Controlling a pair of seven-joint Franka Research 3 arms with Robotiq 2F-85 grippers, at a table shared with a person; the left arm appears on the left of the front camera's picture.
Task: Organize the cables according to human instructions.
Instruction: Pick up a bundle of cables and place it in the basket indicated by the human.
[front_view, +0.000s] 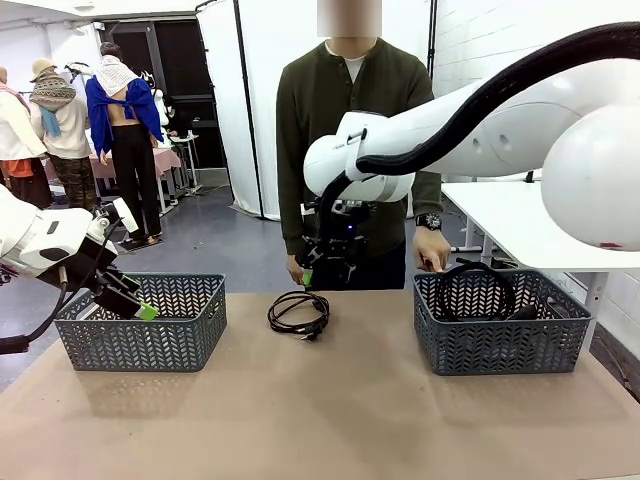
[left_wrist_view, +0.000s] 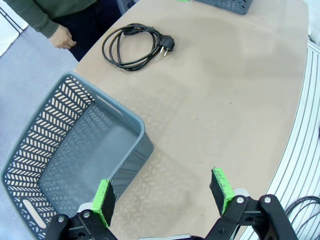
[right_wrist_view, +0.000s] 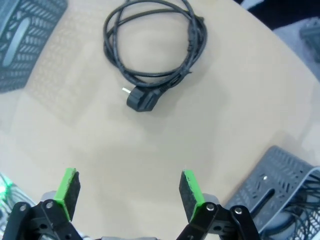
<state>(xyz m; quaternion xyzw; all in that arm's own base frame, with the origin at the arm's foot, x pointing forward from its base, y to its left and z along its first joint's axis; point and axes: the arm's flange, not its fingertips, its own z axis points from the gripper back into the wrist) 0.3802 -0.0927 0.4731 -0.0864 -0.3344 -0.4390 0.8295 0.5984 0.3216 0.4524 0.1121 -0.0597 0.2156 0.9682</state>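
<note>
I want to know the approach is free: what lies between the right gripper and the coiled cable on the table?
Nothing: in the right wrist view, bare tabletop separates the open right gripper from the coiled cable.

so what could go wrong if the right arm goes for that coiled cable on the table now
1. The coiled black cable lies in loose overlapping loops, so the open right gripper might pinch one strand and the coil could unravel when lifted.
2. Its black plug end sticks out and could snag a grey plastic basket's rim.
3. The person's hand rests near that basket, where another cable sits, so a drop-off there could crowd it.
</note>
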